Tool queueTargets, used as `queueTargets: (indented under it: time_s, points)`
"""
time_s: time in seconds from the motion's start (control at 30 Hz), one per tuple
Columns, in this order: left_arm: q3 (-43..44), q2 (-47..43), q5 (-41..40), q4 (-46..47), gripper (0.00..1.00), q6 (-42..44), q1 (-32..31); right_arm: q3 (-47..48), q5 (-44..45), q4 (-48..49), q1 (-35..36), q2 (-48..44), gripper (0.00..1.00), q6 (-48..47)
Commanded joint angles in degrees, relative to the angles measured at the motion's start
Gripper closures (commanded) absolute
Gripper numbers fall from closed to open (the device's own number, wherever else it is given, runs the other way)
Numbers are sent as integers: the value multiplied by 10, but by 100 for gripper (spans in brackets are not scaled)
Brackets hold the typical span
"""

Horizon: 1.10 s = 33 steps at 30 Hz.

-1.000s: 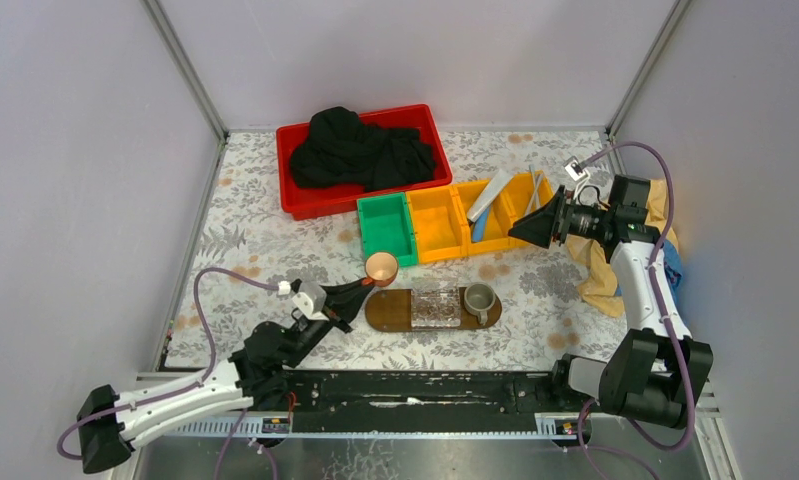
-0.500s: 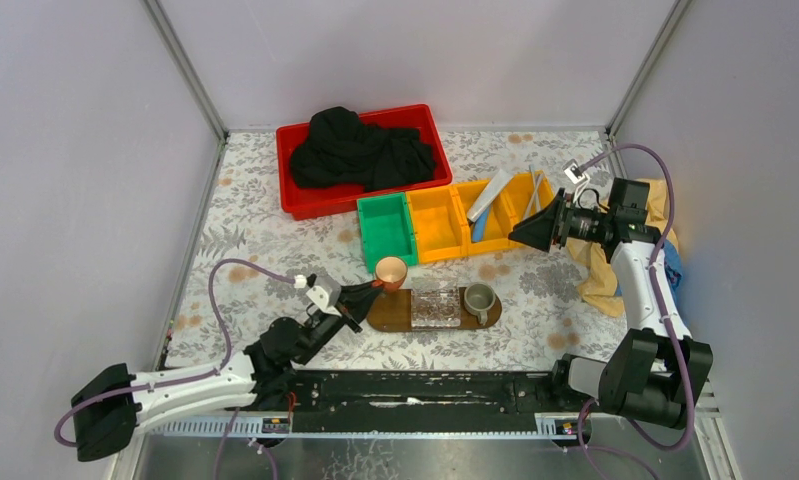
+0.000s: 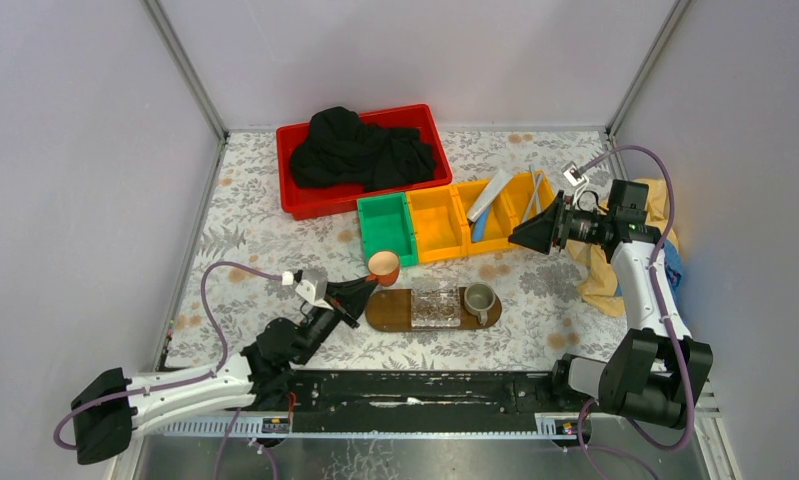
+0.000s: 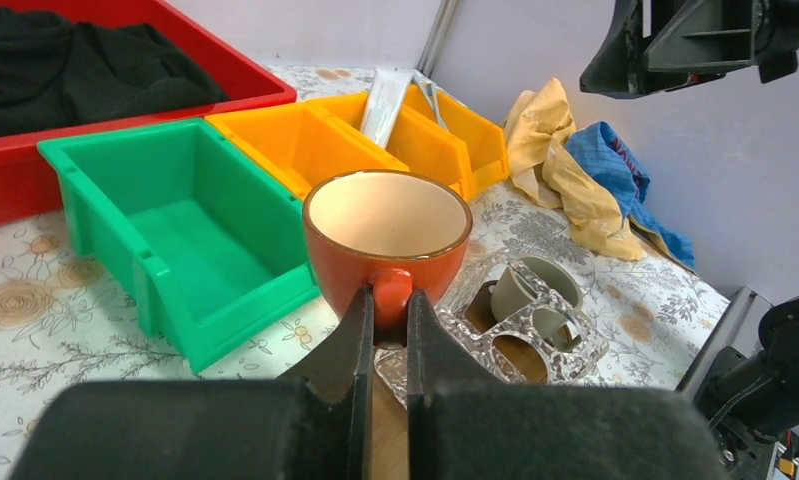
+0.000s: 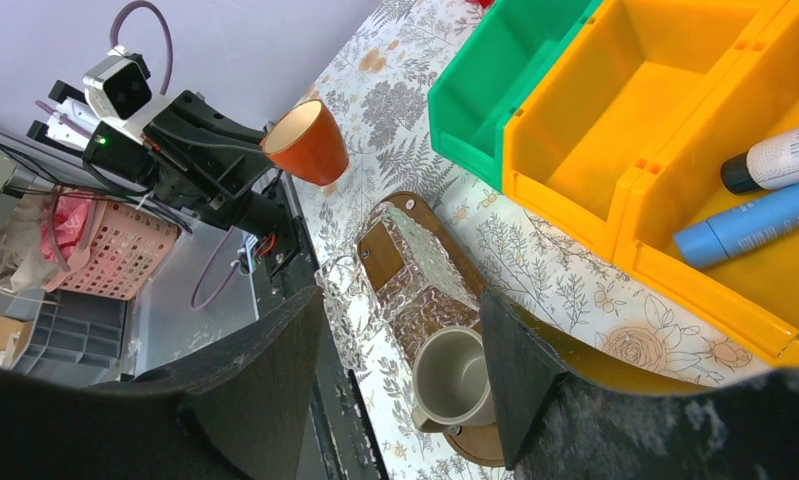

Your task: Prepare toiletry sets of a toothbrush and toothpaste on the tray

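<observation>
A robot lab cell: plain pale wall panels (image 3: 415,50) on aluminium posts (image 3: 185,68) box in 3 sides of a table with a floral cloth (image 3: 245,230). The left arm (image 3: 185,385) and right arm (image 3: 643,285) are bolted to a black rail (image 3: 415,385) at the near edge, trailing purple cables (image 3: 235,265).

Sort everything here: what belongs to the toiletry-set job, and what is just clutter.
Job: tray, toothbrushes, white toothpaste, blue toothpaste, orange cup, grey mug.
Clutter: clear box, green bin, black cloth, rags.
</observation>
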Motion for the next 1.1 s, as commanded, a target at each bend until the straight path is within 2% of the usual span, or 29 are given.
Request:
queueTargets:
  time_s: [0.0,0.13,0.2,0.4,0.5,0.67,0.87,1.07]
  points:
    - [-99,-12,-31,4,100,-31,3,25,-21,-12,-3,-2,34,-24]
    - [-70,-40,-6,-54,100,-18,3,38,-45,-43,5,4,33,-77]
    - [-50,-57,7,-92,100,6,3,72,-12,-89,41,14,30,-129]
    - [-9,-104,33,-180,100,88,3,227,187,-182,265,95,28,-172]
    - [-9,-105,50,-167,100,118,3,323,293,-217,379,161,28,-157]
    - [-10,-81,60,-137,100,141,3,428,399,-245,497,269,27,-135]
    - [-22,-82,84,-105,100,153,3,459,449,-243,549,334,29,-122]
    - [-34,-92,92,-82,100,157,3,470,451,-252,562,369,39,-121]
